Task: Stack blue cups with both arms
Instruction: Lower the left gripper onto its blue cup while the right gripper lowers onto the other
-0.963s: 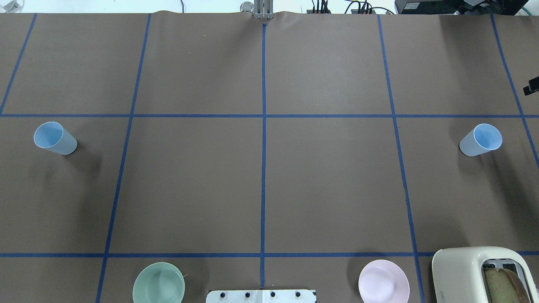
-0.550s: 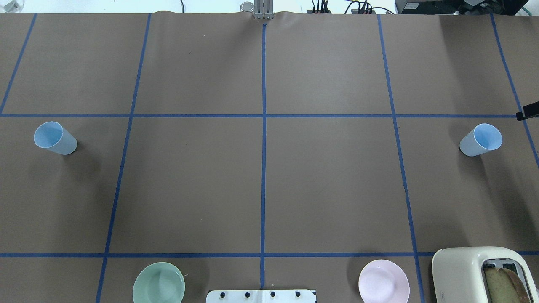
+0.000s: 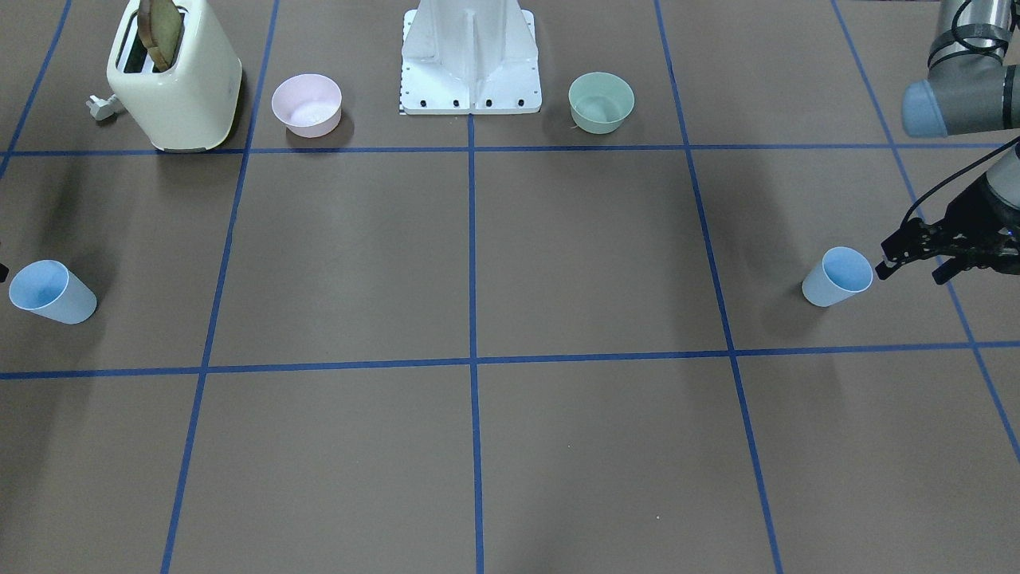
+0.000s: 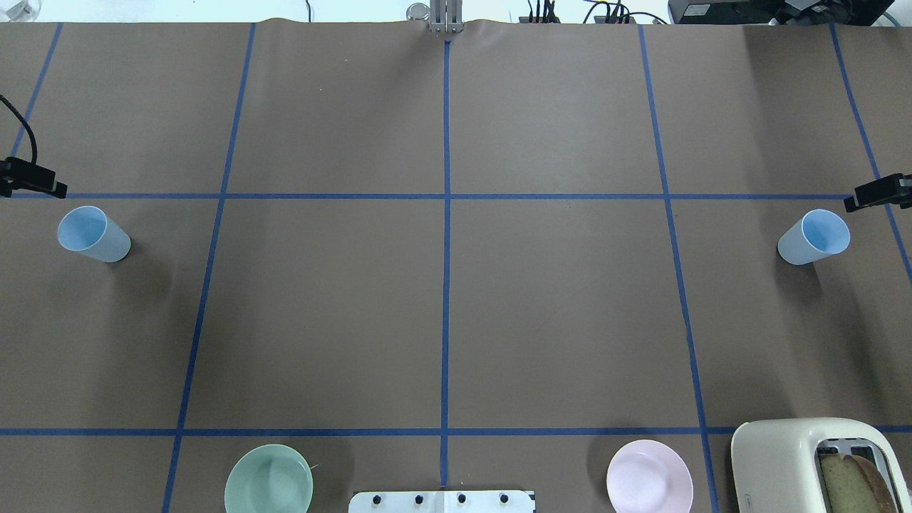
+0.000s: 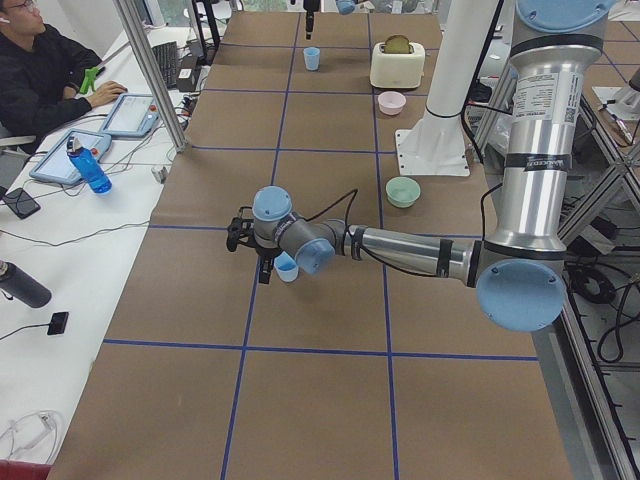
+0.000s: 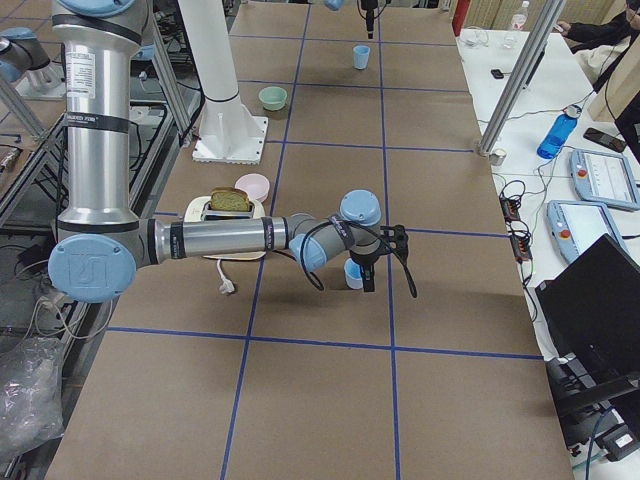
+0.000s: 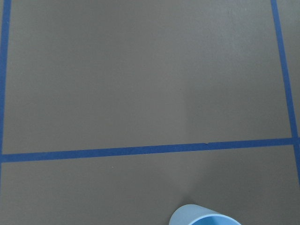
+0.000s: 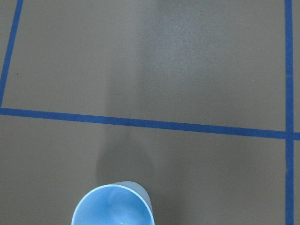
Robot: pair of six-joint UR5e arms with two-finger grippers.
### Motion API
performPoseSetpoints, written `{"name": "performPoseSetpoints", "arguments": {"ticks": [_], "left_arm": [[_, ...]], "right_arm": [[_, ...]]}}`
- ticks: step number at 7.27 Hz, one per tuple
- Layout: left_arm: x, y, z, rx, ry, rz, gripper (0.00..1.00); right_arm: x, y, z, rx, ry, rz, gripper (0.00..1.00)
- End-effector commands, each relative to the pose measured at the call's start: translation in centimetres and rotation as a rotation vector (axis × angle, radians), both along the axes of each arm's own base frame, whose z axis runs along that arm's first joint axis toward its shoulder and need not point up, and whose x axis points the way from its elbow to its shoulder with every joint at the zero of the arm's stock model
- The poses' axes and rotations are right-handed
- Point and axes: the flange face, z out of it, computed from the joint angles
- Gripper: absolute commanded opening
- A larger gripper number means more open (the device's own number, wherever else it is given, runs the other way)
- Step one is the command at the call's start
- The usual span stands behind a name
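No stacking was done yet. Left claw (image 3: 910,272) was spread wide, the left blue cup (image 3: 837,277) just beside its tips. Right claw (image 4: 878,192) was spread wide too; the right blue cup (image 4: 814,236) stood near it. Both grasps remained.

Left gripper (image 3: 910,269), fingers (image 3: 886,266) spread, just beside blue cup (image 3: 837,277).

Open tabletop (image 4: 556,306) is left across the whole middle, between the left blue cup (image 4: 93,234) and the right blue cup (image 4: 814,237). Only the robot's edge is crowded, by the green bowl (image 4: 268,479), white pedestal (image 4: 442,501), pink bowl (image 4: 649,476) and toaster (image 4: 791,456), all well apart from both cups.
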Motion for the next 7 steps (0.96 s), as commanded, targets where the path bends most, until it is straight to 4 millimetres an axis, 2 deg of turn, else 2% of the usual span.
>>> {"name": "performPoseSetpoints", "arguments": {"ticks": [1, 4, 7], "left_arm": [[2.3, 0.8, 0.5, -0.001, -0.007, 0.042, 0.97], [2.8, 1.0, 0.7, 0.008, -0.019, 0.050, 0.97], [3.3, 1.5, 1.7, 0.013, -0.043, 0.052, 0.97]], "right_arm": [[-0.4, -0.6, 0.7, -0.010, 0.004, -0.003, 1.00], [-0.5, -0.6, 1.5, -0.022, 0.010, -0.005, 1.00], [-1.0, -0.5, 1.8, -0.027, 0.013, -0.014, 1.00]]}}
